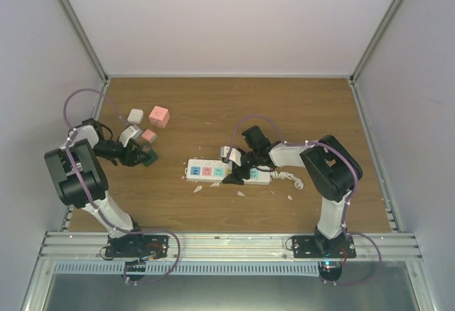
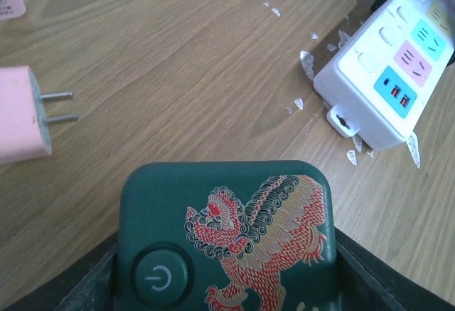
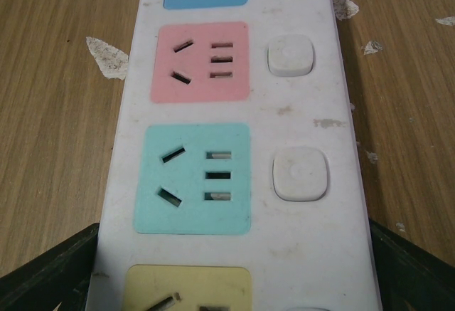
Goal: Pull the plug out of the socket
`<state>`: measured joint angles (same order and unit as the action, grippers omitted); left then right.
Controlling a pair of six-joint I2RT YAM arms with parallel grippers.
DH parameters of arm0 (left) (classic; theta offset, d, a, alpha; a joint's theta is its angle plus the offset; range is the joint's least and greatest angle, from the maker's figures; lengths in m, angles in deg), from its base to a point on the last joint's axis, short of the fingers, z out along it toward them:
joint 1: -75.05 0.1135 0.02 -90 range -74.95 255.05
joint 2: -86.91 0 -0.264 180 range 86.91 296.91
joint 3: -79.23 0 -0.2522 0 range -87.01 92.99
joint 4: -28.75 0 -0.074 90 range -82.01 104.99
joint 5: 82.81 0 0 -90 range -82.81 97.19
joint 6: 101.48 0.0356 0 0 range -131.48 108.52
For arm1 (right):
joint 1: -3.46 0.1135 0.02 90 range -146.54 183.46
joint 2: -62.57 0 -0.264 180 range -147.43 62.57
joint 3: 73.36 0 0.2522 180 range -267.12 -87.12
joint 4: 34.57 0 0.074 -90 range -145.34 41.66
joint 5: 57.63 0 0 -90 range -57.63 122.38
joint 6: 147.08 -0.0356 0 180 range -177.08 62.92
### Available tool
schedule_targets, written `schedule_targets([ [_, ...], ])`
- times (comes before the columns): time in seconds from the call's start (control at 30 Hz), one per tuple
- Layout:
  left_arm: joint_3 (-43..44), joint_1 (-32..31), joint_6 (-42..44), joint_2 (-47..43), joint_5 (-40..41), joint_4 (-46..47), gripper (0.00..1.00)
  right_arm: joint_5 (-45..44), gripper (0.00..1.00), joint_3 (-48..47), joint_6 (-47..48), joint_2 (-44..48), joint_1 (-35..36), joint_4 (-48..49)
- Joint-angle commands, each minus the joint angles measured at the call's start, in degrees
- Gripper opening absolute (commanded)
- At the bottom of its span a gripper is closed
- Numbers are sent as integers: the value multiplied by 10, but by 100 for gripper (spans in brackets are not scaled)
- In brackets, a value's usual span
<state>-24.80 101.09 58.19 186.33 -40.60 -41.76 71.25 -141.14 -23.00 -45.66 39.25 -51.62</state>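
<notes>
The plug (image 2: 227,240) is a dark green block with a red lion print and a power button. My left gripper (image 2: 227,277) is shut on it, one dark finger (image 2: 85,286) on each side. It hangs over the table left of the socket (image 1: 206,170), apart from it. The socket (image 3: 306,112) is a long white strip with blue, pink, green and yellow outlets, all empty where visible. My right gripper (image 3: 234,268) is clamped across its width, with its fingers (image 3: 53,272) against both long edges. From above, the left gripper (image 1: 142,156) and right gripper (image 1: 240,174) stand well apart.
A pink plug (image 2: 18,115) with two bare prongs lies just behind the green one. A pink cube (image 1: 159,117) and a white plug (image 1: 135,116) sit further back. White flakes (image 2: 307,62) litter the wood around the strip. Its short cord (image 1: 288,178) coils at the right end.
</notes>
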Motion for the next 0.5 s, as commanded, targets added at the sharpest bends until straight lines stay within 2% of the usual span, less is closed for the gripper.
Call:
schedule_targets([
  [0.0, 23, 17, 7, 22, -19, -17, 39, -6, 32, -6, 9, -10, 3, -9],
  [0.27, 38, 22, -13, 62, -5, -11, 44, -8, 33, -7, 9, -12, 3, -9],
  [0.47, 50, 28, -46, 75, 5, 10, 67, -8, 33, -7, 7, -12, 3, -9],
])
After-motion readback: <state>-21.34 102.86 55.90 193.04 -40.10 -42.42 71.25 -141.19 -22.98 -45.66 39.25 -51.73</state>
